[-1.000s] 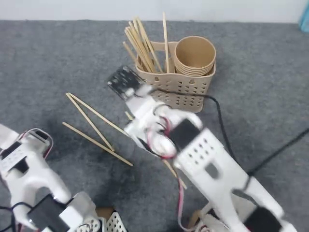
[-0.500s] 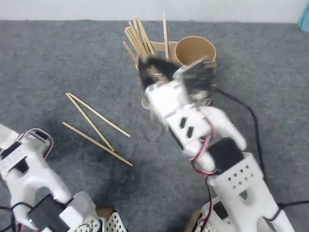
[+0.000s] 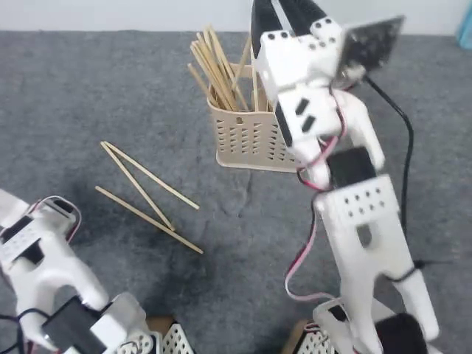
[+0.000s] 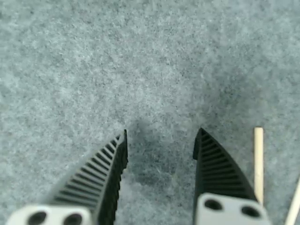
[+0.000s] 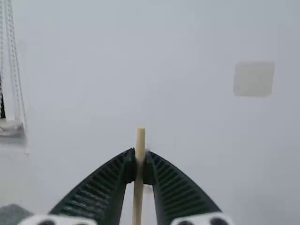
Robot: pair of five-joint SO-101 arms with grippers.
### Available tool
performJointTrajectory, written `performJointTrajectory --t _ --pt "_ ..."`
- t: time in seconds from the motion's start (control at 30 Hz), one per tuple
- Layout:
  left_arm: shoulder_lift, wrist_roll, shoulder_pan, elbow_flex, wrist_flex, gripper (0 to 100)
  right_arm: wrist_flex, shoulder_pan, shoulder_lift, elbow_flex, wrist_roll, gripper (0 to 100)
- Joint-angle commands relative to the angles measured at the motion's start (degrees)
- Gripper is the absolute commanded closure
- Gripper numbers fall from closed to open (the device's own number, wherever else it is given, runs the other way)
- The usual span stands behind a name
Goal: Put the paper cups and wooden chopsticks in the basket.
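In the high view, the right hand [image 3: 279, 9] is raised above the basket [image 3: 247, 140]; a second ago it was lower, in front of the basket. The chopstick that lay under that arm then is gone from the table. The side of the basket where the cups stood is now covered by the arm. One basket is counted. A bundle [image 3: 214, 66] of chopsticks stands in its left side, packed too tightly to be counted. Three loose chopsticks [image 3: 147, 195] are counted on the table to the left, well apart from the basket and unmoved. The left arm [image 3: 44, 269] is kept at the near left corner, as before.

In the left wrist view, the left hand [image 4: 162, 133] is held with jaws spread over bare table. Two chopstick ends [image 4: 258, 159] are seen just beside one finger.

In the right wrist view, the right hand [image 5: 139, 157] is closed on one chopstick [image 5: 139, 138], which is held upright between the fingertips against a pale wall [image 5: 187, 56].
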State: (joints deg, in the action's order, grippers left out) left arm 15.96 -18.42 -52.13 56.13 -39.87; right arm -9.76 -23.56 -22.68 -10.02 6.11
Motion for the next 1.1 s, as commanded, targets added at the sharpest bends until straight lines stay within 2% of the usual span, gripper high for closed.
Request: performJointTrajectory --t 0.0,0.23,0.4,0.6,0.87,1.07 --pt "0.00 -0.26 -0.26 -1.89 -0.35 78 -1.80 0.84 1.71 0.79 0.79 99.2" --pt "0.00 -0.26 -0.18 -1.89 -0.35 78 2.15 -0.57 3.03 -12.57 0.44 99.2" --pt "0.00 -0.26 -0.18 -1.89 -0.35 78 2.33 -2.24 3.12 -16.44 0.35 98.9" --pt "0.00 -0.26 -0.18 -1.89 -0.35 78 1.54 -3.30 1.71 -14.59 -3.08 82.1" --pt "0.00 -0.26 -0.18 -1.89 -0.35 78 -20.09 -3.30 -10.07 -2.73 -2.81 81.8" --pt "0.00 -0.26 -0.09 -1.89 -0.35 78 -36.18 -3.12 -22.81 -1.93 -2.81 82.1"
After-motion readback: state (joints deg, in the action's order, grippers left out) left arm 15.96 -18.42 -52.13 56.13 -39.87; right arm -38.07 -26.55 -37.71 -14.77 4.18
